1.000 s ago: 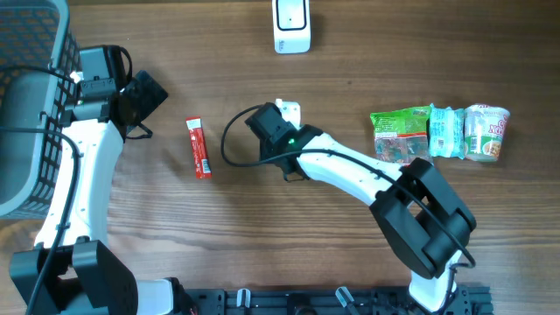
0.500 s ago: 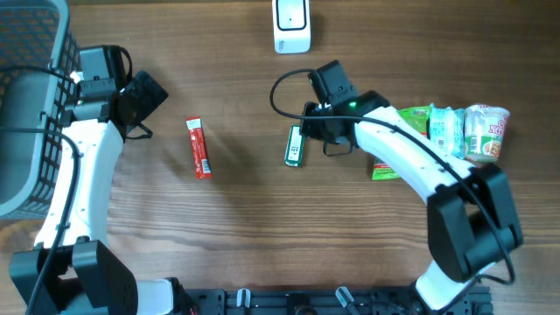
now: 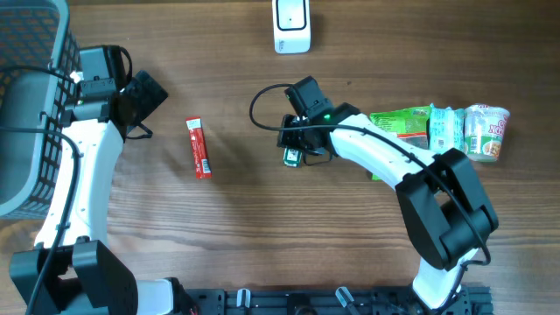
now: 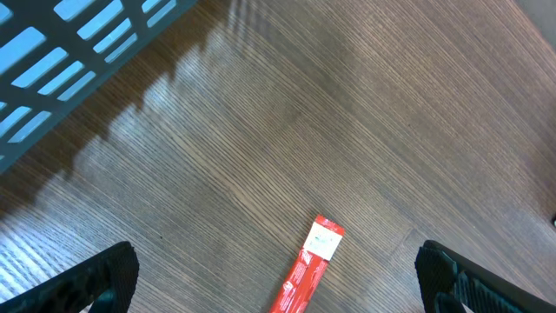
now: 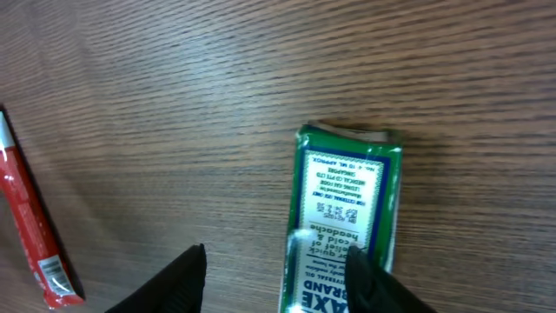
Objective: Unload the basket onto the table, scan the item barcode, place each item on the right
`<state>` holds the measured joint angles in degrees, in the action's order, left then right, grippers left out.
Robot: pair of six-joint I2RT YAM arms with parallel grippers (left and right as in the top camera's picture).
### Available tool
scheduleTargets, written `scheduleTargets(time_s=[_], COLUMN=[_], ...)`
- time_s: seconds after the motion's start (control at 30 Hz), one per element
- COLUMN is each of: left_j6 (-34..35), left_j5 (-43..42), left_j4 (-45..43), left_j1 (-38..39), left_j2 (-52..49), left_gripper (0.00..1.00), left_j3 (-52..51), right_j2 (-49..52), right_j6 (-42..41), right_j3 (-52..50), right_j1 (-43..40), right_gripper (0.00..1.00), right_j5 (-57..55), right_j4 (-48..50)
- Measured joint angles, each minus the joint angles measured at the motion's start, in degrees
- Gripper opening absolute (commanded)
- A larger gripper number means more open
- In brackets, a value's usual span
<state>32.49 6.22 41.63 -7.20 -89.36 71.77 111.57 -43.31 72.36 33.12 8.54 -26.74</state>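
**A:** Where is the box (image 5: 346, 209) being found?

**B:** It is being seen lying flat on the counter (image 5: 174, 104), printed face up. It is below the scanner (image 3: 291, 24) and well apart from it, with the sachet (image 3: 199, 147) off to one side.

**A:** And the right end effector (image 5: 277, 254)?

**B:** It is being held just over the box's near end, released. Its fingers (image 5: 178, 283) are parted, one overlapping the box and the other over bare wood, and nothing is being gripped. The left end effector (image 4: 278, 256) is being shown wide open and empty above the sachet.

**A:** How is the box being judged to handle?

**B:** As a light, stiff carton with glossy faces. Crushing is being counted a risk under a hard squeeze, slipping under a weak one.

**A:** Where is a hold being advised?

**B:** Across the two long edges, near mid-length, so the printed face is being left uncovered. A small code-like mark is being made out there, too small to read.
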Motion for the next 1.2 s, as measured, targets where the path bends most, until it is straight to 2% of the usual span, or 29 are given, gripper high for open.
scheduleTargets(time_s=[0.47, 0.83, 1.2], left_j6=[0.0, 0.0, 0.0], left_j5=[0.0, 0.0, 0.0], left_j4=[0.0, 0.0, 0.0], left_j1=[0.0, 0.0, 0.0], left_j2=[0.0, 0.0, 0.0], left_gripper=[1.0, 1.0, 1.0], left_j3=[0.0, 0.0, 0.0], right_j2=[0.24, 0.31, 3.58], right_j6=[3.08, 3.04, -0.28], right_j3=[3.93, 2.45, 2.34], right_j1=[0.07, 3.65, 6.8], right_gripper=[0.6, 0.61, 0.47], right_j5=[-2.82, -8.74, -14.64], right_j4=[-10.27, -8.26, -10.91])
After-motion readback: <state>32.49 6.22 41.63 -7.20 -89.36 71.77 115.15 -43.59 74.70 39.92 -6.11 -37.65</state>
